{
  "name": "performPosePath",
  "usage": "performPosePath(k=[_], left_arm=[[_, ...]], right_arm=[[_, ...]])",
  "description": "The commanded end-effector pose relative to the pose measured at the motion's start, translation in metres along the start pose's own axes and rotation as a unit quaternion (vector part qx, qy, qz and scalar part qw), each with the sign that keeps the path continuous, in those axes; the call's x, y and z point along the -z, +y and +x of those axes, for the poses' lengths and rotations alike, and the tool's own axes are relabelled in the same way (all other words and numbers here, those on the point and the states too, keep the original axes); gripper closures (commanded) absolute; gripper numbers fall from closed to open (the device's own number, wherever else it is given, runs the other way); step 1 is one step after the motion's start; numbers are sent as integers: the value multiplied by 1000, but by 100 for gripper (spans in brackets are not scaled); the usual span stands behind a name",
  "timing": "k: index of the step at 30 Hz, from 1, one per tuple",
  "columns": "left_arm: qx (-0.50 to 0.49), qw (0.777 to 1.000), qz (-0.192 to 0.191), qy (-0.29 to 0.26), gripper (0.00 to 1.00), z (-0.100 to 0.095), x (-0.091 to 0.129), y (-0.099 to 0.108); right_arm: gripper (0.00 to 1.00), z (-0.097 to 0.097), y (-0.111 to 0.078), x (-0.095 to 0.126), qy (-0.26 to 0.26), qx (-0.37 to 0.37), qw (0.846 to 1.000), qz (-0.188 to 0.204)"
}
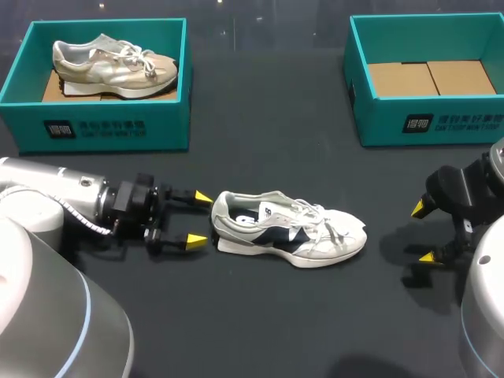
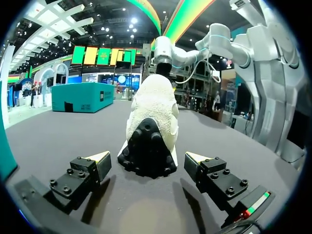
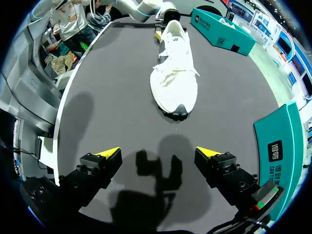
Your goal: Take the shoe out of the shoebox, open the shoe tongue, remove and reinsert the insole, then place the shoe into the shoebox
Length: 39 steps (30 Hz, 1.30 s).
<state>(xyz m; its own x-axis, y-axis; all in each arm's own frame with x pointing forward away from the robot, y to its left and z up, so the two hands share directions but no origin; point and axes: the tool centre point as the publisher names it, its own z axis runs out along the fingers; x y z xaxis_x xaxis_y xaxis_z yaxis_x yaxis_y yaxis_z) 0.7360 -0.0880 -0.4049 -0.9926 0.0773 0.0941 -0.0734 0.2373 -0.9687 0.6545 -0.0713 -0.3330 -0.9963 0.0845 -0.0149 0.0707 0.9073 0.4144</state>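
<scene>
1. The dark table (image 1: 260, 157) carries every item. We use the white shoe (image 1: 291, 230) as the reference point.
2. Two teal shoeboxes stand on the far side of the white shoe, well apart from it. The left shoebox (image 1: 102, 126) lies beyond the heel end and holds a beige shoe (image 1: 114, 65). The right shoebox (image 1: 433, 122) lies beyond the toe end and shows its cardboard floor.
3. The white shoe stands upright on its sole, outside both boxes. It has a white upper, a navy side panel, white laces and black tread at heel and toe.
4. Our left gripper (image 1: 201, 220) sits just beside the heel. Its fingers are spread wide, and the heel is ahead of them, untouched.
5. Our right gripper (image 1: 423, 233) sits past the toe, also spread wide and holding nothing. Dark table surface shows between it and the toe.
</scene>
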Motion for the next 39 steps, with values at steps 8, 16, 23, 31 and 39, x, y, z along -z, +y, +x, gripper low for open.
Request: performPosePath(k=[8,16,23,31,39], left_arm=[[4,1000,-3,12,0,4,-14,-1],[6,1000,-2,18,0,5,-24,-4],[5,1000,-4,23,0,6,-35,-5],[6,1000,-7,25,0,2,-42,-6],[3,1000,-9,23,0,0,-35,-7]], right_arm=[[0,2,0,1,-1,0,1000,1],[0,2,0,1,-1,0,1000,1],[0,2,0,1,-1,0,1000,1],[0,2,0,1,-1,0,1000,1],[0,2,0,1,-1,0,1000,1]])
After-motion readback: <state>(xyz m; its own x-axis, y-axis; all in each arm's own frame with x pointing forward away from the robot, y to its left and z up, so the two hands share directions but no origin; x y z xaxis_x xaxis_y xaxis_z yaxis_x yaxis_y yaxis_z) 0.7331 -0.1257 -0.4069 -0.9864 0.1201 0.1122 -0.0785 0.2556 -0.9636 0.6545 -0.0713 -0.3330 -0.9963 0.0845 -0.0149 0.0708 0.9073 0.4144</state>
